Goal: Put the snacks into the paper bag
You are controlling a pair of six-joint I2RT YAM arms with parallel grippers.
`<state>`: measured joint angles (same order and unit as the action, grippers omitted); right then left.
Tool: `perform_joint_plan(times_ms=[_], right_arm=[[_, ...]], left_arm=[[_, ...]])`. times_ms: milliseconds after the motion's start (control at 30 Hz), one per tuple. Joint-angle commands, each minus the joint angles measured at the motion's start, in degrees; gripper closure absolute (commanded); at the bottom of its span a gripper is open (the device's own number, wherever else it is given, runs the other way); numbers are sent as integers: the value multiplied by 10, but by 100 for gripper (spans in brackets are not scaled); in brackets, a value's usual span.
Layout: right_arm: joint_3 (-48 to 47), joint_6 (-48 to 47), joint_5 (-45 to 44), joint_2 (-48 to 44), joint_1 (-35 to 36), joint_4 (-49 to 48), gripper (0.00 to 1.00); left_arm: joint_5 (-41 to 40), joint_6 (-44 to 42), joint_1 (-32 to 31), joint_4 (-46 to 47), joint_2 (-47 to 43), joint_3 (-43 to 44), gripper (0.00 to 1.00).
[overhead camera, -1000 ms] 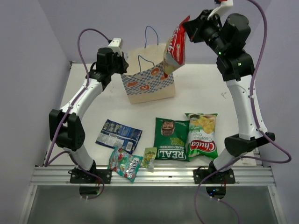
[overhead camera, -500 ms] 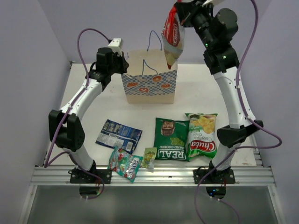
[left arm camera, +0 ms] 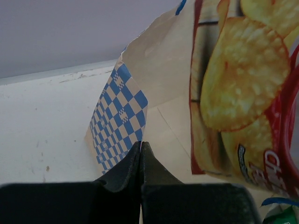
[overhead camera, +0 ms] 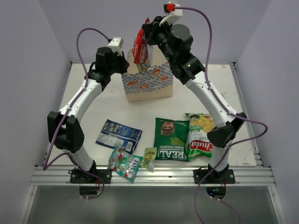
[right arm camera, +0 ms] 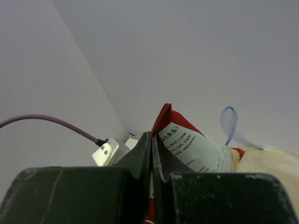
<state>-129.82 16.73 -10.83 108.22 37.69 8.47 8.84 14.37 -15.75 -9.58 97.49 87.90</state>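
The paper bag (overhead camera: 148, 83) stands upright at the back of the table, its mouth open. My left gripper (overhead camera: 124, 66) is shut on the bag's left rim; in the left wrist view the closed fingertips (left arm camera: 140, 145) pinch the checkered edge (left arm camera: 119, 122). My right gripper (overhead camera: 147, 35) is shut on the top of the red-yellow chip bag (overhead camera: 140, 47), which hangs over the bag's mouth with its lower end at the opening. That packet also shows large in the left wrist view (left arm camera: 243, 84) and between my right gripper's (right arm camera: 152, 136) jaws (right arm camera: 187, 144).
Five snacks lie near the front edge: a dark blue packet (overhead camera: 118, 134), a colourful candy packet (overhead camera: 124, 164), a tiny yellow-green sachet (overhead camera: 149, 157), a dark green "REAL" bag (overhead camera: 171, 138) and a green-white chip bag (overhead camera: 202, 135). A blue string handle (right arm camera: 229, 119) stands up beside the held packet.
My right arm has swung left with the red-yellow chip bag, from the bag's right side to over its mouth. The left gripper has stayed on the rim.
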Motion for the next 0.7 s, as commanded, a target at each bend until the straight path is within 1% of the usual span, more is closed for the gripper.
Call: perform_joint_plan(times_ms=[0,267,400,500,667], right_arm=[[1,-36,-45,-30,18,-53,100],[104,-24,-96,-92,30,-26,100],[108,-23,-124,-86,30,-1,100],[109,-29,-129,-77,29,8,100],[64,-32,-118,-33,28,41,100]], left_arm=[[16,7,-4,4,-30,3,100],[20,9,-4,5,-32,2,100],[20,9,-4,6,-35,1,100],[16,7,-4,5,-40,-1,100],[16,7,-4,4,-41,-1,100]])
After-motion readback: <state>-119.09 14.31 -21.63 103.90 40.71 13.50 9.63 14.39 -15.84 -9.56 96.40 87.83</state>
